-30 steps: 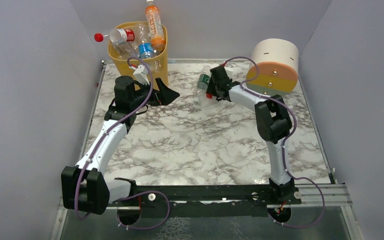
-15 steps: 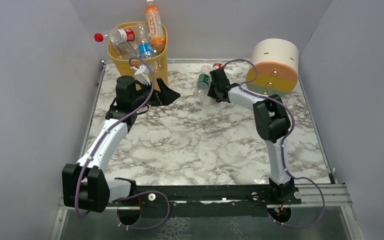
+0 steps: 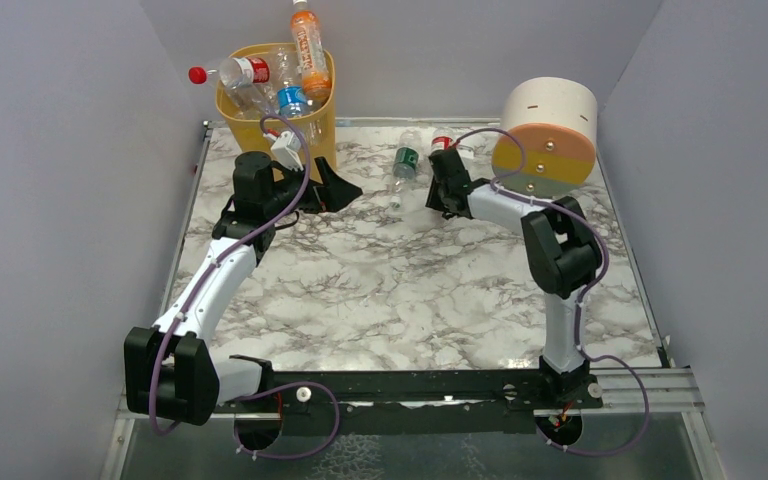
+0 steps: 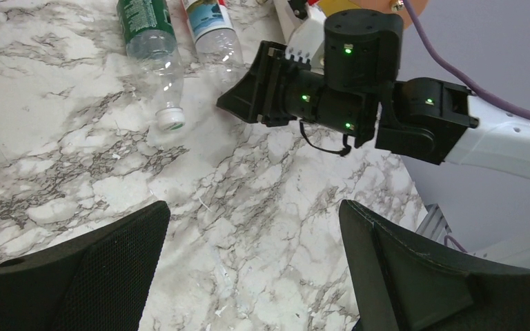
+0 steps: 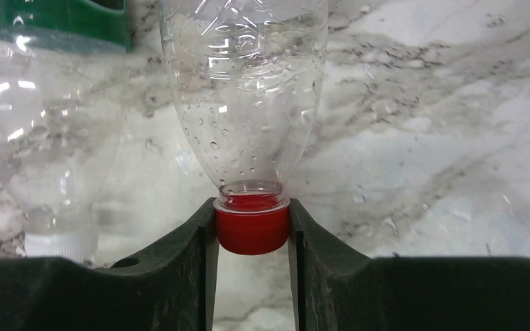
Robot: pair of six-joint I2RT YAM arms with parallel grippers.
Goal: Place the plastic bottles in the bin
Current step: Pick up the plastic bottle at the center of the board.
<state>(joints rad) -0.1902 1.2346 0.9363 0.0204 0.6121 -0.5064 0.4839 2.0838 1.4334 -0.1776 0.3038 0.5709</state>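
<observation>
The right hand (image 5: 252, 238) reaches low over the tabletop (image 3: 410, 280), clamped on the red cap (image 5: 252, 227) of a clear bottle (image 5: 245, 89). This bottle lies beside a green-label bottle (image 4: 148, 41), whose print is too small to read. The left hand (image 4: 252, 269) hovers, fingers wide apart, near the yellow bin (image 3: 325, 130).

Robot lab cell: grey partition walls (image 3: 60, 150), marble-print tabletop (image 3: 410, 290), black mounting rail (image 3: 410, 384).

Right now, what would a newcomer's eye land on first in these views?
The yellow bin at the far left corner, heaped with bottles, an orange-labelled bottle poking above its rim. Then the right gripper, shut on the red cap of a clear bottle beside a green-labelled bottle.
</observation>
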